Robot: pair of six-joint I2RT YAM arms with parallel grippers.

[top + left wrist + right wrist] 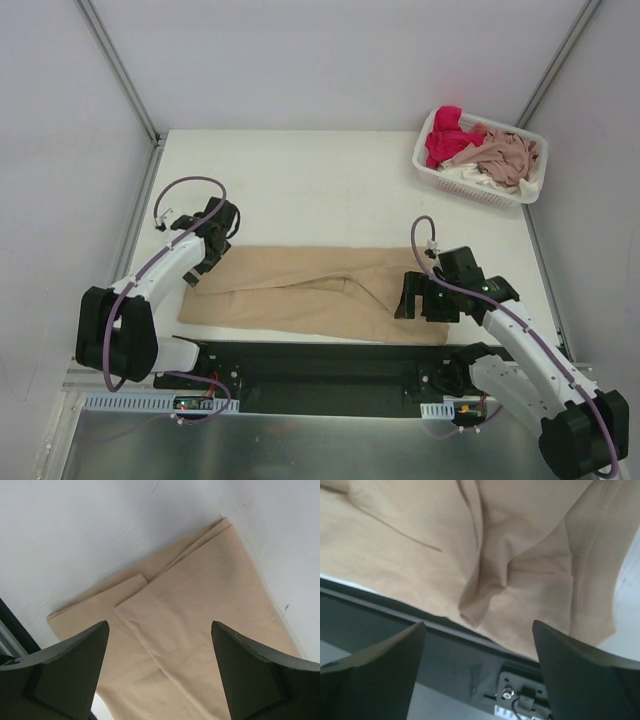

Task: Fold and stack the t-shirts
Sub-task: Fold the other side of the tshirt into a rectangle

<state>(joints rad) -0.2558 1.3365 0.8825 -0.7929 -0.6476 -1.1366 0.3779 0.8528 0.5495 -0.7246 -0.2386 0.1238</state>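
Now, shirt: large tan-beige cloth t-shirt (300, 290), folded flat, lower centre, awaiting next fold.
Left end effector (160, 625): released at left end.
Right end effector (479, 624): released at right end.

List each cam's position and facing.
Top external: above and behind left arm and right arm, both in view, looking down at the table, tan shirt and basket.
Left wrist: on the left arm, looking down past the open left gripper at the tan shirt's folded end.
Right wrist: on the right arm, looking down past the open right gripper at the tan shirt's near edge and base plate.
Shared: all three show the tan shirt.
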